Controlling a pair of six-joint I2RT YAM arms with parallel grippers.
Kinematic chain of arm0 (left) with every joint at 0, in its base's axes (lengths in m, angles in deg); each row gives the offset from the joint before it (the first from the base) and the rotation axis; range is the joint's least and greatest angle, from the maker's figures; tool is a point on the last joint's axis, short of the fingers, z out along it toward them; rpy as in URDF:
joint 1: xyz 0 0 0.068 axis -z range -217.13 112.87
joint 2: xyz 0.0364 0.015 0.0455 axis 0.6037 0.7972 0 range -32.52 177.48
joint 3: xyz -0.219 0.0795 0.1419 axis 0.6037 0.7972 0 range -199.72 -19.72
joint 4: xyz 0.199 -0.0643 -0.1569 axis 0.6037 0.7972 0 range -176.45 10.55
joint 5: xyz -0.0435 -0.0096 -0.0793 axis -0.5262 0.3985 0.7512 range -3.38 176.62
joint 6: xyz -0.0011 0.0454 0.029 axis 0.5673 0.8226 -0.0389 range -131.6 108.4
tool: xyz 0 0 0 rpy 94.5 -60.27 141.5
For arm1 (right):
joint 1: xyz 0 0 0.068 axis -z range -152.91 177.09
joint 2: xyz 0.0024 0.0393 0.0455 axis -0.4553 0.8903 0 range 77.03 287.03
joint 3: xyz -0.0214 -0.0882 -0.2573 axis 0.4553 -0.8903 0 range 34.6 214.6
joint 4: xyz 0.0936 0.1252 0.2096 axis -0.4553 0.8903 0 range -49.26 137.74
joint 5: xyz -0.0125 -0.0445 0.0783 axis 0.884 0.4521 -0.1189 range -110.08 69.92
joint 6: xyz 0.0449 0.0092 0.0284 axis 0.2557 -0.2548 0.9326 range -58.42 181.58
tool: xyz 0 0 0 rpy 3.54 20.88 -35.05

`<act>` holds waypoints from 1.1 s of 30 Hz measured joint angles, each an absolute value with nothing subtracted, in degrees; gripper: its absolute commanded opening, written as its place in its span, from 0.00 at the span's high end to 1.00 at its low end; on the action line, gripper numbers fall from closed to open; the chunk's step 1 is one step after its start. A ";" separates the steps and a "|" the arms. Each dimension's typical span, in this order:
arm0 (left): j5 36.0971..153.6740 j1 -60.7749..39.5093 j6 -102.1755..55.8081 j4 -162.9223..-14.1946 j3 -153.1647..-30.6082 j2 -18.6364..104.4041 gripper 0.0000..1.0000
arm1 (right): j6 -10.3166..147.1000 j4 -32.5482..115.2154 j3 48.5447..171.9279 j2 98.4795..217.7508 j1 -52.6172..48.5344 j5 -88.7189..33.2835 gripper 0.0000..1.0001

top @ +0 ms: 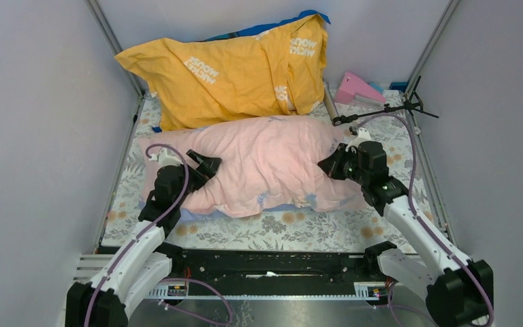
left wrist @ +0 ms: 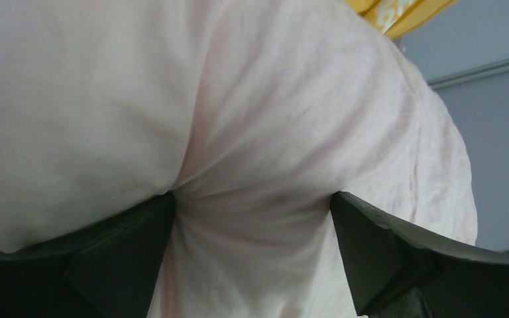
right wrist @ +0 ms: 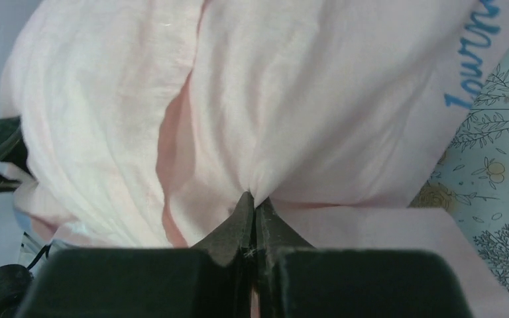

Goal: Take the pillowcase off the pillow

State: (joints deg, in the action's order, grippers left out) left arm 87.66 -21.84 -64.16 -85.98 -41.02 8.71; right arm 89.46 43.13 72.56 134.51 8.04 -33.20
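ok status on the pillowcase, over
Right gripper shut on the pillowcase. Left gripper open, straddling a fold. Not yet off. Yellow cushion against its far edge.

- I count one pillowcase, centre frame.
- One yellow-orange cushion, upper left.
- Two grippers: left gripper, right gripper.
- One pink wedge, upper right.
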 measured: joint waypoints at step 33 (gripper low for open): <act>75.07 -7.16 -59.15 -68.46 -70.74 16.86 0.14 | 95.18 53.38 72.27 125.46 5.98 -21.31 0.00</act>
